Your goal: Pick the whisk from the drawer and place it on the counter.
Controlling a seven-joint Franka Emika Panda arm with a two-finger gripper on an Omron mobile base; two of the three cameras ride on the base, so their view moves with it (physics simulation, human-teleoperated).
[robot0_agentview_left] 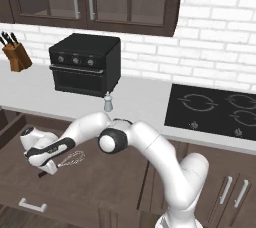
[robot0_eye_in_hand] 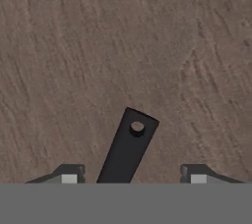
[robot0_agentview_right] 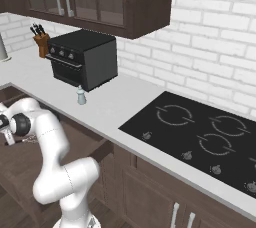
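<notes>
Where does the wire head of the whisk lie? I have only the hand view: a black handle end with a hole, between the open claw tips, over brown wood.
Observer: In the left base view, the whisk lies flat in the open drawer, and its wire head sticks out to the right of the claw.
Operator: What stands on the counter behind the drawer?
Observer: A small shaker stands on the counter, in front of a black toaster oven.
Operator: And further right?
Observer: A black cooktop is set into the counter there.

The arm [robot0_agentview_left: 150, 147] bends low and leftward — gripper [robot0_eye_in_hand: 133, 179] pointing down, jaws parted.
</notes>
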